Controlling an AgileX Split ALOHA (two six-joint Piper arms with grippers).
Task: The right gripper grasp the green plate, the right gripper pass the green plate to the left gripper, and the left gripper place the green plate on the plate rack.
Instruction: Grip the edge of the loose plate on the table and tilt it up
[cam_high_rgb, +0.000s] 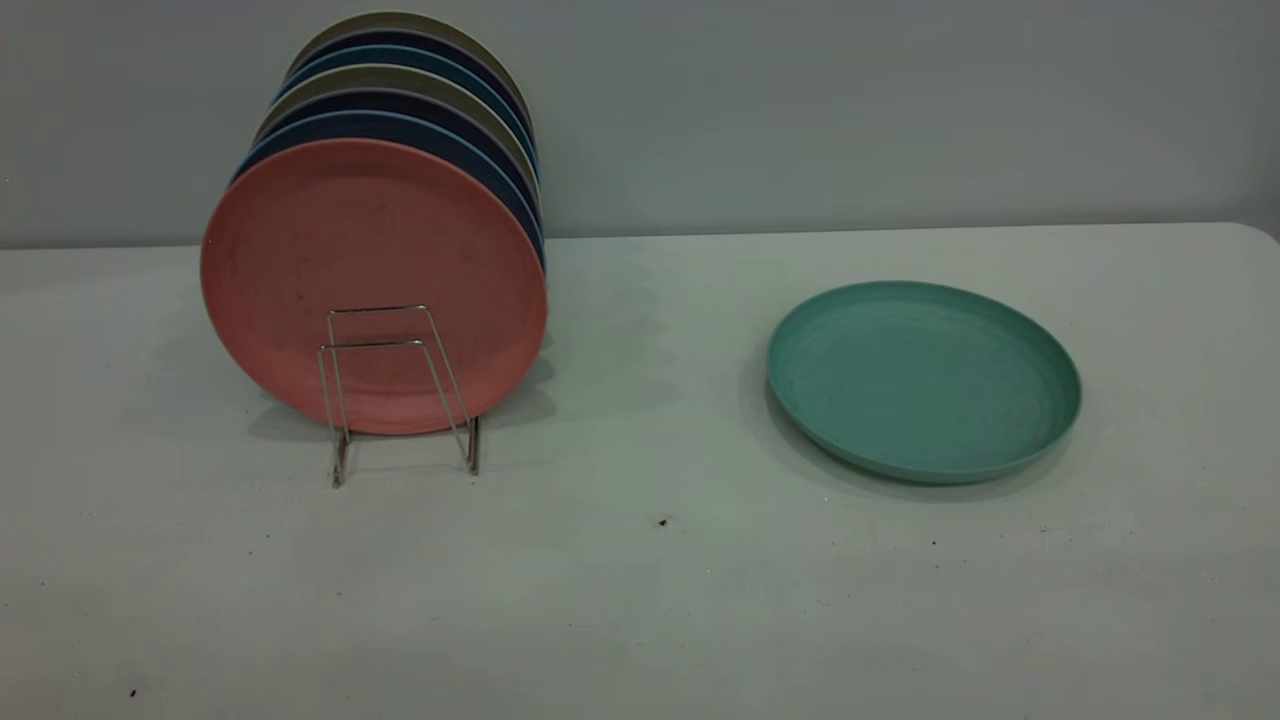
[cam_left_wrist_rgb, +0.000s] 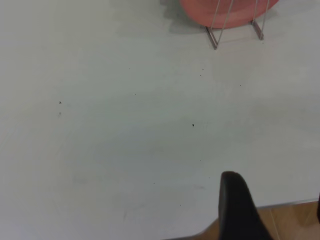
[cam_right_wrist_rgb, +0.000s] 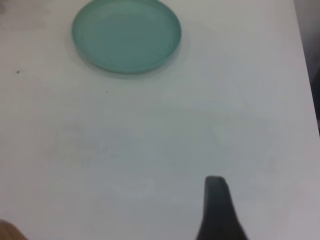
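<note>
The green plate (cam_high_rgb: 925, 380) lies flat on the white table (cam_high_rgb: 640, 600) at the right; it also shows in the right wrist view (cam_right_wrist_rgb: 126, 36). The plate rack (cam_high_rgb: 400, 400) stands at the left, its two front wire loops bare. Neither gripper shows in the exterior view. My right gripper (cam_right_wrist_rgb: 267, 190) is far back from the plate, with one black finger (cam_right_wrist_rgb: 215, 210) showing and nothing beside it. My left gripper (cam_left_wrist_rgb: 275, 192) hangs at the table's front edge, well back from the rack (cam_left_wrist_rgb: 235, 25), its fingers (cam_left_wrist_rgb: 232, 205) part open and empty.
A salmon-pink plate (cam_high_rgb: 375, 285) stands upright in the rack, with several dark blue and olive plates (cam_high_rgb: 420, 120) behind it. The pink plate's lower rim shows in the left wrist view (cam_left_wrist_rgb: 225, 12). A grey wall (cam_high_rgb: 900, 110) closes the back.
</note>
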